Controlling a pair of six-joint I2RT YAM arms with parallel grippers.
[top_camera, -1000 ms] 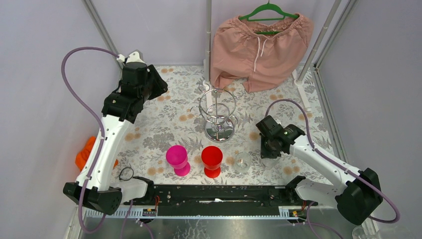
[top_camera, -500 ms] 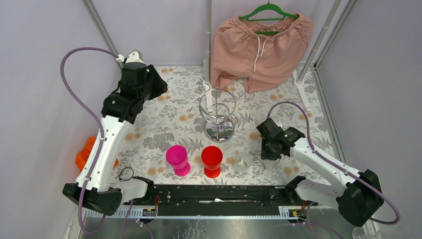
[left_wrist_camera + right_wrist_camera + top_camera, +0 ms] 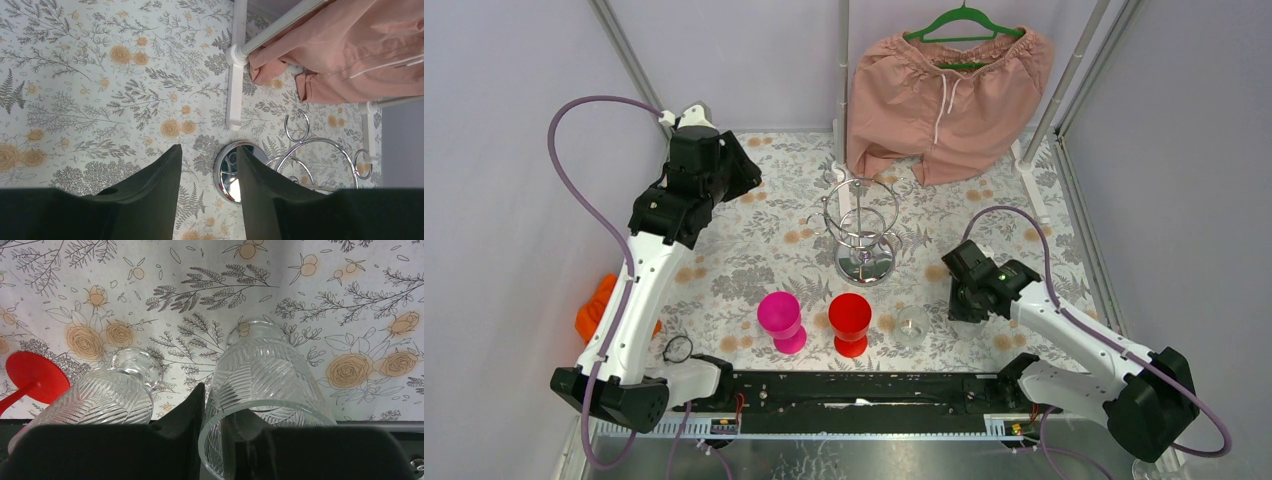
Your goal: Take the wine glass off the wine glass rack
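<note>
The wine glass (image 3: 270, 365) is already off the wine glass rack (image 3: 864, 262). It hangs upright in the right tool (image 3: 225, 420), which pinches the rim wall with one finger outside and, it seems, the other inside the bowl. The glass is low over the flowered table (image 3: 754, 250), well to the right of the rack. I cannot tell whether its foot touches the cloth. The step in hand looks like setting it down. To do that well, lower it straight, keep the stem vertical, and part the fingers only once the foot sits flat. Then lift the inner finger clear without dragging the rim. The main obstacle is a second clear glass (image 3: 107, 395) standing just beside the outer finger, so any sideways drift could knock it. The red goblet (image 3: 850, 322) and pink goblet (image 3: 781, 320) stand further along the same row. The left tool (image 3: 208, 150) hovers about half open and holds nothing, far off at the back left. Pink shorts (image 3: 944, 90) on a hanger and a white pole (image 3: 842, 70) stand behind the rack, out of the way.
</note>
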